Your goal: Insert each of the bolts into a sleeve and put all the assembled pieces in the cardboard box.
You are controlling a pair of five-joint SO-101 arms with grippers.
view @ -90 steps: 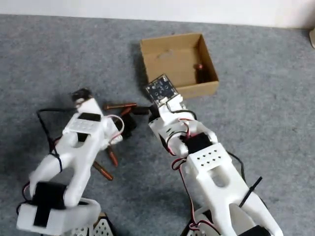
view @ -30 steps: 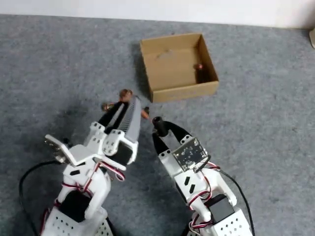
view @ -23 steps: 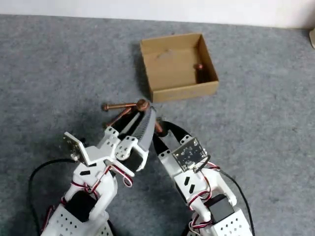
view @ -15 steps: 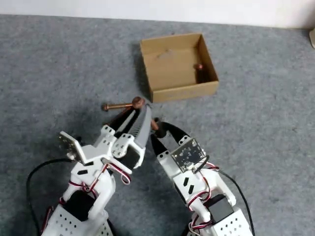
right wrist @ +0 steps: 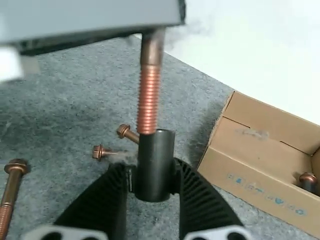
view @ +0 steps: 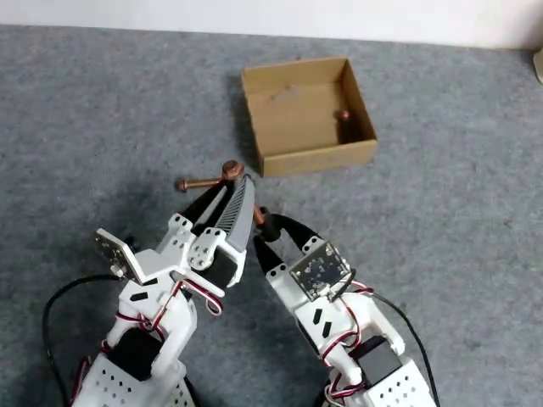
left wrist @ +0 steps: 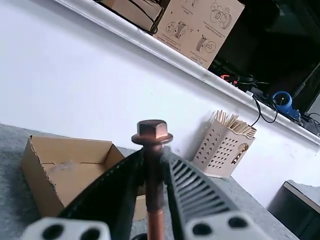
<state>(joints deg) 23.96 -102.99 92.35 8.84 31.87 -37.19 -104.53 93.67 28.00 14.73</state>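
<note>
My left gripper [view: 234,186] is shut on a copper bolt [view: 232,170], head pointing up; its fingers [left wrist: 112,192] clamp the bolt [left wrist: 152,135] on the shaft. My right gripper [view: 267,231] is shut on a black sleeve [right wrist: 155,165], held upright. The bolt's threaded end [right wrist: 149,95] comes down onto the sleeve's open mouth, and the tip meets the rim. The cardboard box [view: 318,158] lies beyond both grippers, with one assembled piece [view: 344,125] against its right wall.
A loose bolt [view: 199,182] lies on the grey carpet left of the grippers. The right wrist view has three loose bolts [right wrist: 127,132] [right wrist: 102,151] [right wrist: 12,185] on the carpet below the sleeve. A white wall [view: 271,13] borders the far side.
Both arms came up off the carpet, the left with the bolt and the right with the sleeve. In the last second the two drew together until the bolt's tip reached the sleeve's mouth.
</note>
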